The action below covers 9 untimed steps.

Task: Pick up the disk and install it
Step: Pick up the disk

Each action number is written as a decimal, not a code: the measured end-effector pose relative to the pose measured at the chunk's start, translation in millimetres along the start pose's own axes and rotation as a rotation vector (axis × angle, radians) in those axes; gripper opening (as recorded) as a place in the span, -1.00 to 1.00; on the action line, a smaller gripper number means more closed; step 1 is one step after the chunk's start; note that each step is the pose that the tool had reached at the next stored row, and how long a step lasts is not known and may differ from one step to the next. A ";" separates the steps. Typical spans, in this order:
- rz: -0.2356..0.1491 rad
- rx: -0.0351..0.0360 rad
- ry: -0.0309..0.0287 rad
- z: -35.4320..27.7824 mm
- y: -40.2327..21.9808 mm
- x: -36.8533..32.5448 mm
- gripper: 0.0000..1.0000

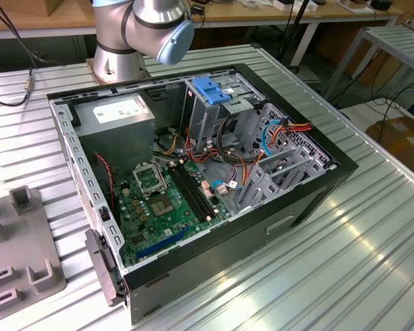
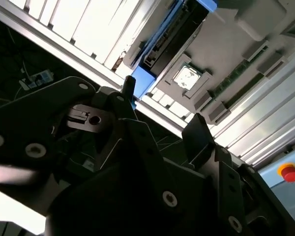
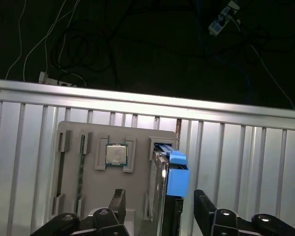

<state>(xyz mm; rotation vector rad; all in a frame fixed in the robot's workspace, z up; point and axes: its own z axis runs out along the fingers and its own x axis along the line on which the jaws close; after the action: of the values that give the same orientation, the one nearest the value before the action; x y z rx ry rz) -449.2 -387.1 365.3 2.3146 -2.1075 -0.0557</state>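
Note:
The disk (image 3: 160, 189) stands on edge in a slot of a grey fixture tray (image 3: 93, 191), with a blue plastic rail (image 3: 177, 177) along its upper edge. In both wrist views my gripper (image 3: 161, 204) is open, one black finger (image 3: 118, 201) on each side of the disk and apart from it. In the second wrist view the disk (image 2: 174, 32) lies beyond the fingertips (image 2: 129, 88) of my gripper (image 2: 162, 105). The open computer case (image 1: 310, 200) with its metal drive cage and blue handle (image 1: 210, 93) is in the exterior view.
The tray also holds a processor chip (image 3: 116, 155) and a memory stick (image 3: 80, 169). It sits near the slatted table's edge (image 3: 147, 105), with dark floor and cables beyond. A grey power-supply box (image 1: 117, 117) fills one corner of the case. A red stop button (image 2: 290, 172) is on the table.

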 end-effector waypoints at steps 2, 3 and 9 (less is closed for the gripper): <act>0.010 0.0004 -0.0004 4.7 -0.3 -2.1 0.33; 0.014 0.0003 -0.0005 7.2 1.0 -2.9 0.33; 0.015 0.0068 -0.0002 12.3 4.8 -3.7 0.33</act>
<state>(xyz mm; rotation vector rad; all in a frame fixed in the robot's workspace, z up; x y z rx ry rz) -454.7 -383.7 353.3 2.3027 -2.1279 -0.0487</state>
